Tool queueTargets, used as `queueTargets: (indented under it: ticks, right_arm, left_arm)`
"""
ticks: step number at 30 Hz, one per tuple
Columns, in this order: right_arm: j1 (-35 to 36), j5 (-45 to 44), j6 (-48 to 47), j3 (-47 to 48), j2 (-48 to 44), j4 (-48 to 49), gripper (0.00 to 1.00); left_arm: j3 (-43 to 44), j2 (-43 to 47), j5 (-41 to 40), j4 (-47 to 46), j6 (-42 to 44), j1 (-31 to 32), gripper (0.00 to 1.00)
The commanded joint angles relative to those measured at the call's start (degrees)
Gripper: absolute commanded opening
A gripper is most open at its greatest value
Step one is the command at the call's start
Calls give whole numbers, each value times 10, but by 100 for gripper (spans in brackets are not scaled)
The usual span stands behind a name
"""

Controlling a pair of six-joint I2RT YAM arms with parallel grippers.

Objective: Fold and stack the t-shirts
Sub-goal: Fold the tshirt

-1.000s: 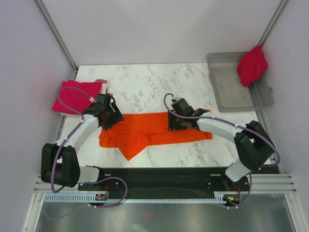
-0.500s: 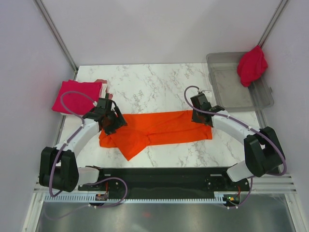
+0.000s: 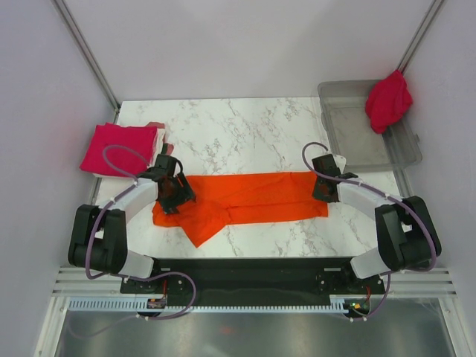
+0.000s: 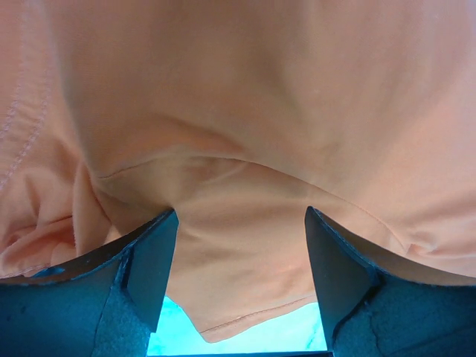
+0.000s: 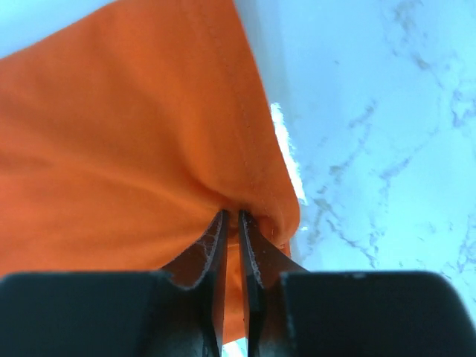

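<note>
Pinching orange shirt (image 3: 245,195) with right jaws, left jaws spread; crimson shirt (image 3: 388,100) drapes over bin (image 3: 361,143).

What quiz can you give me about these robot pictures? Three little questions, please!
1. True or false: the right claw is pinching the edge of the orange t-shirt.
2. Where is the crimson shirt? A: draped over a corner of the clear bin. B: flat on the marble table. C: on the floor.
3. Fill in: the left claw stands ____ over the orange cloth.
Key: 1 true; 2 A; 3 open.
</note>
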State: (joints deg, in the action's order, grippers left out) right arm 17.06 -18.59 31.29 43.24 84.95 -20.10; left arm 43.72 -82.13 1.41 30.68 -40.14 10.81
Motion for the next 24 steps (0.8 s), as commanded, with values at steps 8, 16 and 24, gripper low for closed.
queueTargets:
  ticks: [8, 16, 24]
  right_arm:
    - [-84, -14, 33, -47, -101, 7, 8]
    - [-73, 72, -27, -26, -157, 4, 36]
    - [24, 258, -103, 66, -102, 23, 50]
  left_arm:
    - [-4, -1, -25, -14, 1, -34, 77]
    - [5, 37, -21, -19, 30, -4, 79]
    - [-14, 155, -22, -7, 21, 17, 85]
